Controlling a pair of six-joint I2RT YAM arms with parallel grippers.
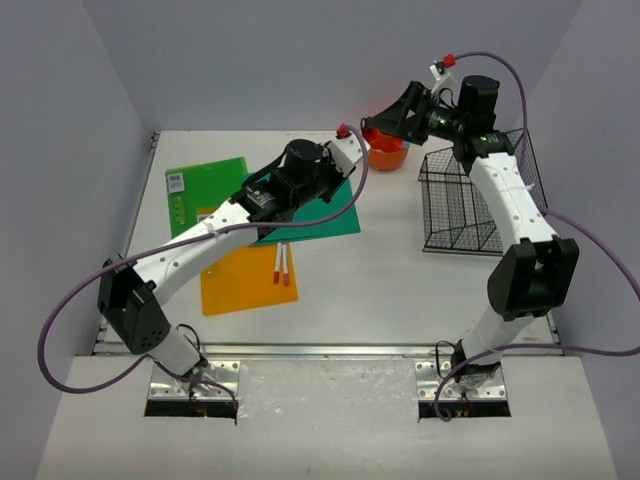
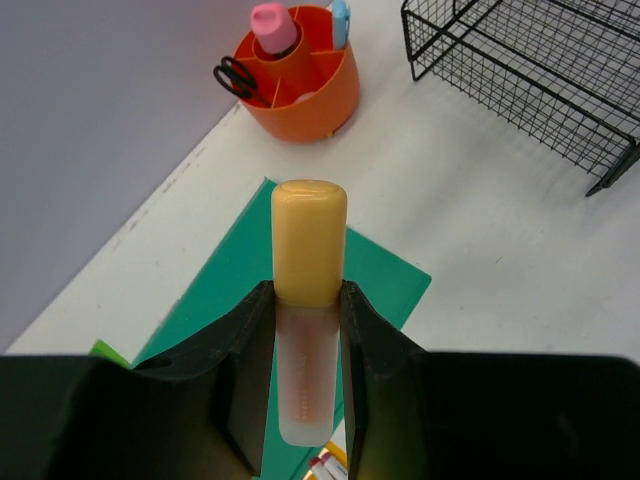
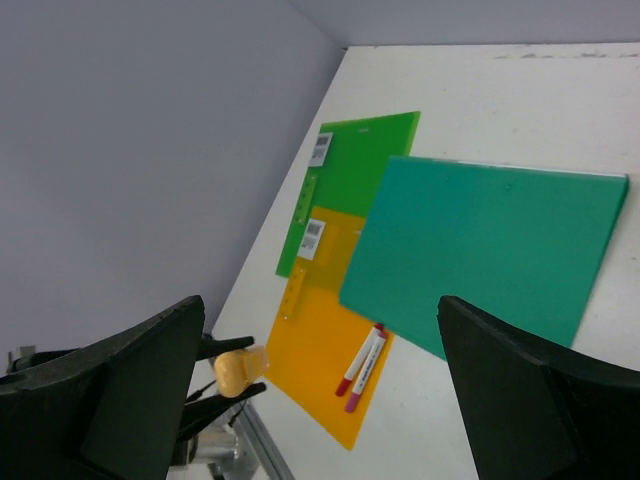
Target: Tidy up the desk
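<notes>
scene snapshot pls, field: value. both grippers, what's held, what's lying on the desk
left gripper: jaws shut on yellow-capped marker with clear plastic barrel
right gripper: jaws open, nothing between them
round orange plastic pen holder: at back of white desk; holds black-handled scissors
black wire basket: beside the holder
folders: teal flat rectangular folder, green folder, orange folder, grouped together
two red-capped white pens: on the orange folder's edge
</notes>
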